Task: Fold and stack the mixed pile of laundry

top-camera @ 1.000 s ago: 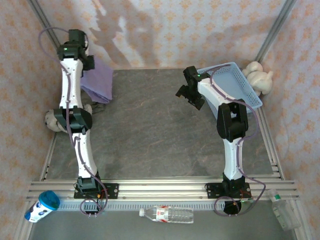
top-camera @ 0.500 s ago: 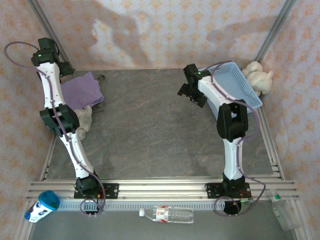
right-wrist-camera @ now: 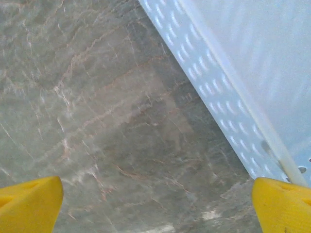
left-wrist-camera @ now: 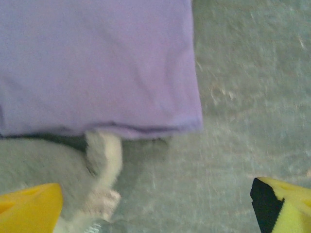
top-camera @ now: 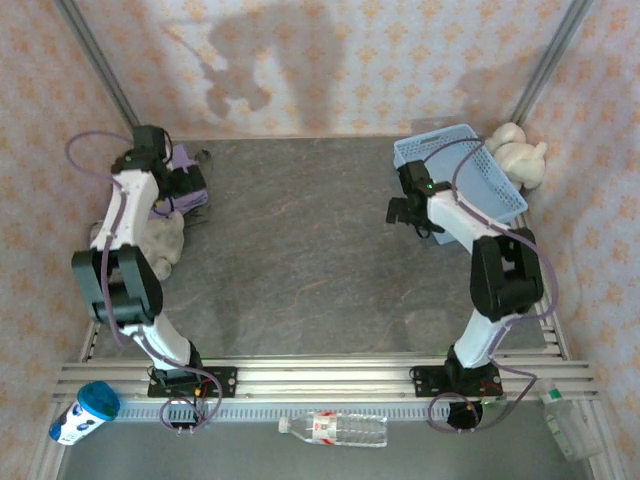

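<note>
The folded lavender T-shirt (top-camera: 183,157) lies at the table's far left, its smooth near edge across the top of the left wrist view (left-wrist-camera: 97,68). A sliver of darker grey-olive cloth (top-camera: 204,156) peeks out beside it. My left gripper (top-camera: 190,195) hovers over the shirt's near edge, open, with part of a plush toy and bare table between its yellow fingertips (left-wrist-camera: 29,208). My right gripper (top-camera: 410,212) hangs open and empty over the table beside the basket, with its yellow fingertips (right-wrist-camera: 284,206) spread wide.
A beige plush toy (top-camera: 165,235) lies right against the shirt's near side, one limb (left-wrist-camera: 104,160) poking out below it. The light blue mesh basket (top-camera: 480,190) stands at the far right, its wall (right-wrist-camera: 214,82) close to my right gripper. Another plush toy (top-camera: 518,152) sits behind it.
The left gripper let go of the lifted purple shirt, which now lies flat. The left arm swung to the far corner and back over the shirt. The right arm drew back toward the basket.
</note>
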Controlling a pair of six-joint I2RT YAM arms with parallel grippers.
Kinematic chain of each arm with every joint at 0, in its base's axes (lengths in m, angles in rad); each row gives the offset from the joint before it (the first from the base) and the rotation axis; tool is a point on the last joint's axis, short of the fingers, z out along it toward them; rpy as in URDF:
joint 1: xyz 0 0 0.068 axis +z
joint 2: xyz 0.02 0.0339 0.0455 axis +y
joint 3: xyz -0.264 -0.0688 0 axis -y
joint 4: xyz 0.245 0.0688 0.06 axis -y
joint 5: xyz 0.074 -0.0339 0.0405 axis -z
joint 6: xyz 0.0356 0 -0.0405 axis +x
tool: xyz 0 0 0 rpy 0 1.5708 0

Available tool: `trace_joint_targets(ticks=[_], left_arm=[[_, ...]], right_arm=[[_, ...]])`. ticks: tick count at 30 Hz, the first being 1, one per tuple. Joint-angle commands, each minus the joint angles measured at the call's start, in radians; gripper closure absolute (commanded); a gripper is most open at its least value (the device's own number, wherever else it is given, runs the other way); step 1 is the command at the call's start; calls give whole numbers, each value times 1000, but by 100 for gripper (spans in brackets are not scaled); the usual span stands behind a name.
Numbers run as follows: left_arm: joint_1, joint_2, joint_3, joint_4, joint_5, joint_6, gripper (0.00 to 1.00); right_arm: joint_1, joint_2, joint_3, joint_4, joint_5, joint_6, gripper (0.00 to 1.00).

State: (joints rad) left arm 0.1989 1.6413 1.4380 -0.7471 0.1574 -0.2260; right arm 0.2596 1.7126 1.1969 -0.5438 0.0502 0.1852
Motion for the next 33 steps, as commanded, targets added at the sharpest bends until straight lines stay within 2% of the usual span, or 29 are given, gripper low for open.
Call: trace_joint_targets(ticks=[1,2,3,5,7,13,16,19,21,24,25,26,27,28,29,30,31,32,33], left_arm=[[-30,-106,-234,242,-45,-63,0],[-44,-137,-308,291,-66,-56,0],[-61,-165,-375,347,-91,-41,0],[-110,-228,-515,485,-179,-5,0],[-159,-275,-631,637,-248,50,0],[-201,-228,-780,989,-342,100,0],[-235,-179,-859,1198,-439,150,0],[-275,-173,-930,1331,-504,172,0],[-292,-202,-1013,1453,-511,187,0],[-294,-207,-1057,1516,-493,194,0],[-294,-166,-1078,1569,-491,192,0],[-291,-111,-1103,1732,-495,215,0],[-294,-127,-1093,1689,-487,218,0],[-294,-169,-1049,1513,-479,189,0],[-290,-138,-1051,1583,-489,203,0],[-292,-123,-1043,1586,-483,210,0],[-287,-154,-1021,1484,-468,188,0],[-285,-138,-1035,1551,-472,201,0],[-286,-138,-1033,1540,-474,200,0]], right_arm=[[-15,-96,-180,291,79,-165,1],[-27,-118,-223,358,69,-178,0],[-35,-127,-222,354,60,-196,1],[-35,-147,-291,500,79,-263,1],[-38,-137,-341,602,140,-313,1],[-76,-76,-457,869,203,-358,0],[-119,-92,-463,862,157,-315,0],[-163,-143,-541,952,116,-271,0],[-211,-178,-602,1029,50,-233,0],[-221,-207,-689,1155,18,-233,1],[-221,-208,-721,1206,13,-233,0],[-225,-197,-760,1273,8,-231,0],[-226,-163,-800,1411,22,-230,0],[-226,-171,-789,1372,29,-226,0],[-226,-196,-766,1284,28,-221,1],[-227,-181,-783,1346,28,-226,1],[-226,-174,-793,1381,29,-229,1],[-225,-191,-783,1333,30,-225,1],[-226,-194,-779,1320,25,-226,1]])
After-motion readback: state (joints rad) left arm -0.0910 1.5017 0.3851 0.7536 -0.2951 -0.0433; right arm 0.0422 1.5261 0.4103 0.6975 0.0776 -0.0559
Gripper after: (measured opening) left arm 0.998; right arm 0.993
